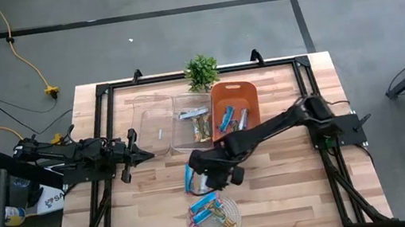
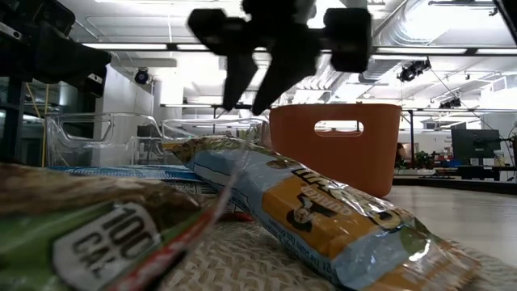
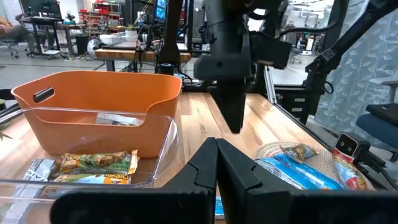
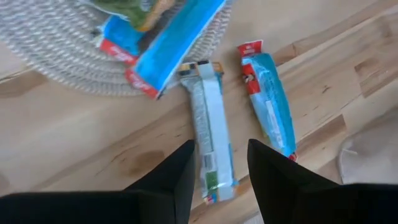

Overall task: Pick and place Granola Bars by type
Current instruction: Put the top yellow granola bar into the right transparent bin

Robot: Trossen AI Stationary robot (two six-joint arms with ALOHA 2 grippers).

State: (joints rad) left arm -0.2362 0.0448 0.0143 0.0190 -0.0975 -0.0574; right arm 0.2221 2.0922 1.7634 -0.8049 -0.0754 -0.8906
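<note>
Wooden surface [image 4: 74, 155] carries two bars beside the woven mat [image 4: 56, 56]; the right hand [image 4: 221, 163], spread, hovers over the silver-white bar [image 4: 208, 134], the blue bar [image 4: 270, 102] alongside. The left wrist view shows the left hand [image 3: 216, 146] pressed together.

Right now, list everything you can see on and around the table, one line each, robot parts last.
Granola bars on table: two, silver-white and blue, bare wood beside the mat, below the right gripper.
Granola bars on mat: several, mixed colours, piled.
Woven mat: one, pale, near front edge.
Orange bin: one, holds a few bars, back centre.
Clear bins: two; one holds bars.
Plant: one, green, back edge.
Table: one, light wood.
Left gripper: shut, idle at left.
Right gripper: open, over the silver-white bar.
</note>
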